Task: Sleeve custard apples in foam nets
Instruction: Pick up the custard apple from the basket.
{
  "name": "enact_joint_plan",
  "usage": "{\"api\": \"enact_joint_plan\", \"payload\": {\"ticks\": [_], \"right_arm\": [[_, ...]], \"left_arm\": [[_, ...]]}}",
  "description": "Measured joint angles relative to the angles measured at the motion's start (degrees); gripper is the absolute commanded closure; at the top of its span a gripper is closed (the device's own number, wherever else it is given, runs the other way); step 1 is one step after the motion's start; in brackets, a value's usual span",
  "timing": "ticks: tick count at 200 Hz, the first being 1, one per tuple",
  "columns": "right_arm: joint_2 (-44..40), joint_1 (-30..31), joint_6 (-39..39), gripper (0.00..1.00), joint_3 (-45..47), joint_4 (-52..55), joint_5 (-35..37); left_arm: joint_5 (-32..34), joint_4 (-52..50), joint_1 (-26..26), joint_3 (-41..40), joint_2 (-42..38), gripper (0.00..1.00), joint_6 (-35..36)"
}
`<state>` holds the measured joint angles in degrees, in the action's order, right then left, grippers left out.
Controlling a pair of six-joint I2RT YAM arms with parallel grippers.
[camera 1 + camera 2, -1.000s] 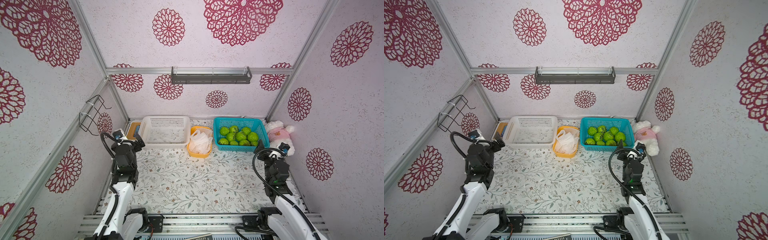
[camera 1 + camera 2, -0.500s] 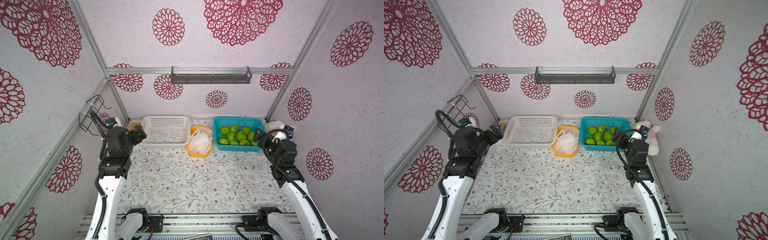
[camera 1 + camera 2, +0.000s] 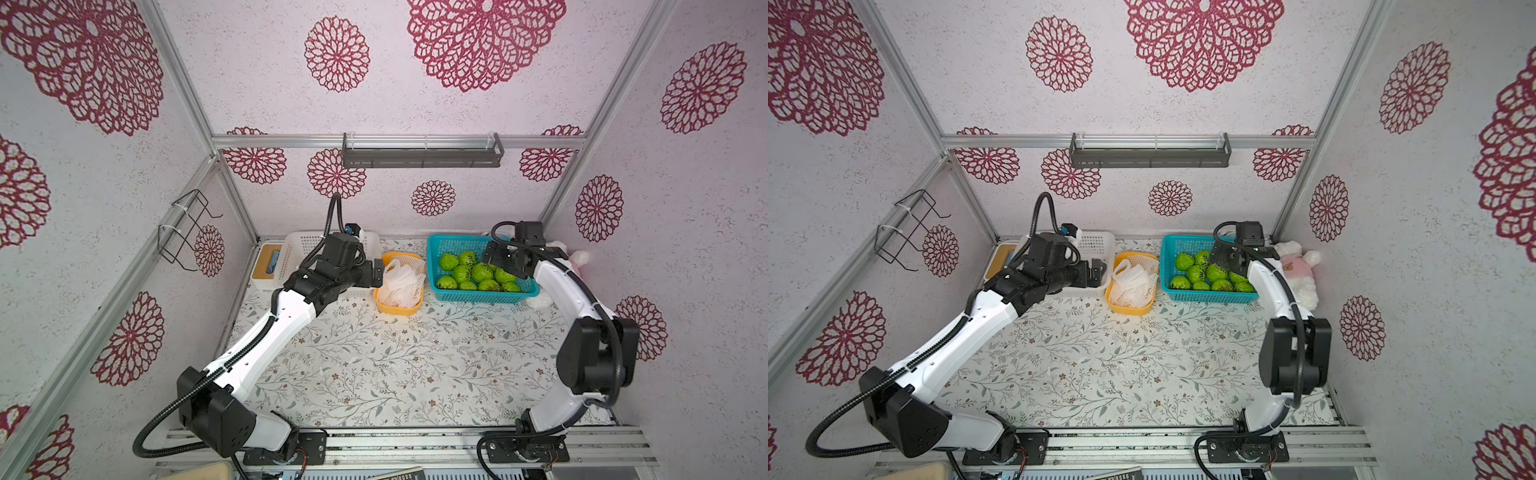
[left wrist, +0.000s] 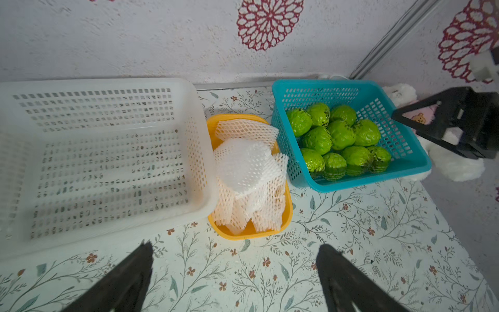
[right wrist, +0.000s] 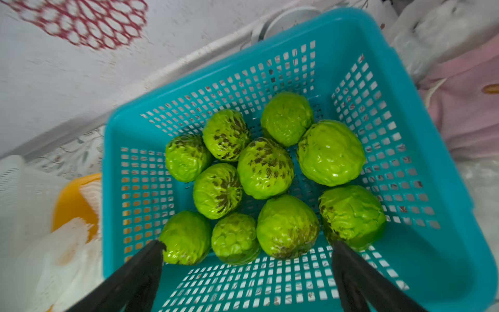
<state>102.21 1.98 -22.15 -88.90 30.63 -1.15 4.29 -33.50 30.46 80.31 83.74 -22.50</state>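
Several bright green custard apples (image 3: pixel 478 274) (image 3: pixel 1208 274) (image 4: pixel 340 135) (image 5: pixel 264 167) fill a teal basket (image 3: pixel 482 296) (image 3: pixel 1208 297) (image 4: pixel 351 86) (image 5: pixel 405 108) at the back right. White foam nets (image 3: pixel 401 282) (image 3: pixel 1133 280) (image 4: pixel 248 173) are piled in a yellow tray (image 3: pixel 397 311) (image 3: pixel 1127 309) (image 4: pixel 251 235) left of it. My left gripper (image 3: pixel 377 272) (image 3: pixel 1096 272) (image 4: pixel 235 247) hangs open and empty by the tray's left rim. My right gripper (image 3: pixel 500 259) (image 3: pixel 1223 259) (image 5: pixel 248 243) hovers open above the basket's right part, touching no fruit.
An empty white perforated basket (image 3: pixel 303 249) (image 3: pixel 1100 245) (image 4: pixel 199 108) stands left of the tray, partly under my left wrist. A small wood-topped box (image 3: pixel 268 266) sits in the back left corner. A white and pink plush toy (image 3: pixel 577 257) (image 3: pixel 1296 266) lies right of the teal basket.
Both grippers have moved inward from the left and right sides. The left gripper came to the yellow tray, the right one over the teal basket. Both stayed open.
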Motion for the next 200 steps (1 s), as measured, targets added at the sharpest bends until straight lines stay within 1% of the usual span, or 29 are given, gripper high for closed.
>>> {"api": "enact_joint_plan", "payload": {"ticks": [29, 61, 111, 148, 200], "right_arm": [[10.0, -0.1, 2.9, 0.08, -7.7, 5.6, 2.0], [15.9, -0.1, 6.8, 0.1, -11.0, 8.7, 2.7], [19.9, -0.1, 12.4, 0.1, -12.9, 9.5, 2.6], [22.6, 0.1, 14.5, 0.15, -16.1, 9.6, 2.8], [24.7, 0.9, 16.3, 0.22, -17.9, 9.0, 4.0]], "left_arm": [[-1.5, 0.4, 1.5, 0.8, 2.3, 0.02, 1.1], [-2.3, 1.6, 2.5, 3.0, 3.8, 0.03, 1.8], [-2.3, 1.9, 3.2, 3.8, 5.4, 0.03, 2.3], [-2.1, 1.9, 3.3, 4.0, 6.0, 0.03, 2.3], [-2.0, 1.9, 3.5, 5.3, 7.1, 0.03, 2.3]]}}
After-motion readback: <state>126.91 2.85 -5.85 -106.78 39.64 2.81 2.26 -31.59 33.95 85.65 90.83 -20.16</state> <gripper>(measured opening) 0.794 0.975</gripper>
